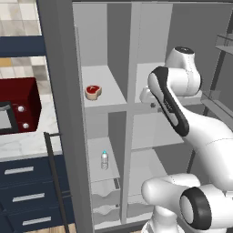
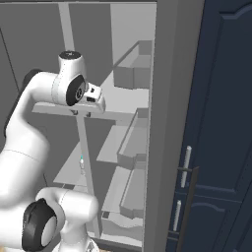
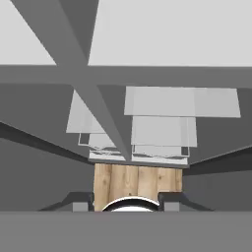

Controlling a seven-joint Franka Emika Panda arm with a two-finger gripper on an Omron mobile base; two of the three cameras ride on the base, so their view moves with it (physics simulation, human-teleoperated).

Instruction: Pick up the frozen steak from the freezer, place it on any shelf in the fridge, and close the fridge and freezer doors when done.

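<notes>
The frozen steak (image 1: pixel 93 91), a red slab with a pale rim, lies on an upper shelf of the freezer (image 1: pixel 102 54), the narrow left compartment. Both doors stand open: the freezer door (image 1: pixel 59 91) at the left, the fridge door (image 2: pixel 172 123) at the right. My gripper (image 1: pixel 153 105) (image 2: pixel 81 113) points straight down at the front edge of a broad fridge shelf (image 1: pixel 148 73) (image 2: pixel 120 101), right of the divider and well right of the steak. Seen from the hand, the fingertips (image 3: pixel 81 204) are spread wide with nothing between them. That view looks down past the shelf (image 3: pixel 172 34) to white drawers (image 3: pixel 160 145).
A small water bottle (image 1: pixel 104 160) stands on a lower freezer shelf. A red microwave (image 1: pixel 20 107) sits on the marble counter at left, above navy drawers (image 1: pixel 27 195). A navy cabinet door (image 2: pixel 226 123) is right of the fridge door. Door bins (image 1: pixel 223 45) jut from the fridge door.
</notes>
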